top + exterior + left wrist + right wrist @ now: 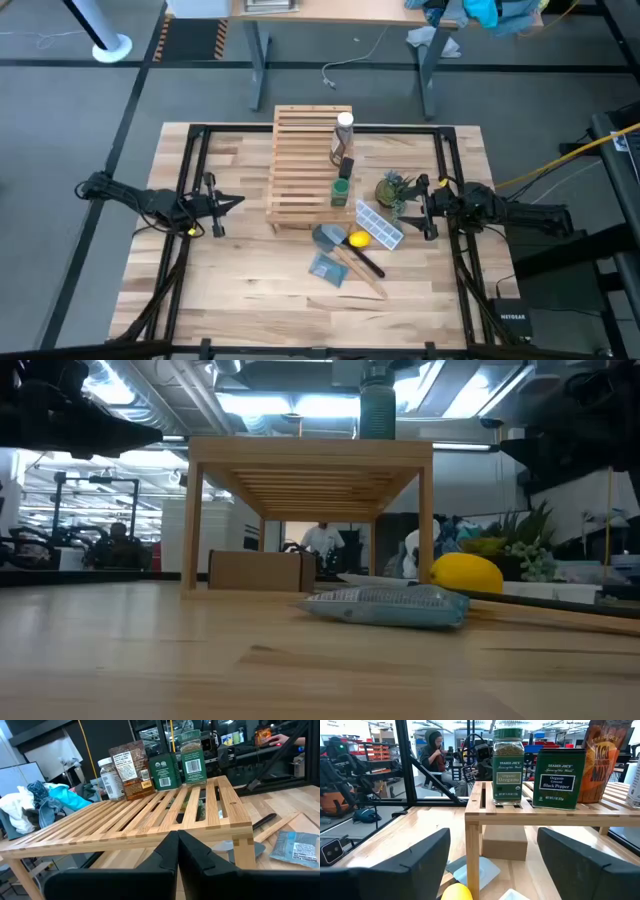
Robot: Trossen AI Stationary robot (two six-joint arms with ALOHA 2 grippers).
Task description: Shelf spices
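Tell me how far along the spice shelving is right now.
Looks finished: the white-capped bottle, taco mix packet, black pepper tin and oregano jar all stand on the shelf. Nothing is in hand: the left gripper is shut and empty, the right gripper open. No spice is left on the table.

Four spices in a row on the shelf (305, 165): bottle (110, 779), packet (131, 769), pepper tin (558, 778), oregano jar (507, 765); lemon (357, 240) in front

We note the shelf (150, 810) is smooth light wood; at its four o'clock, a glossy glass oregano jar (507, 765).
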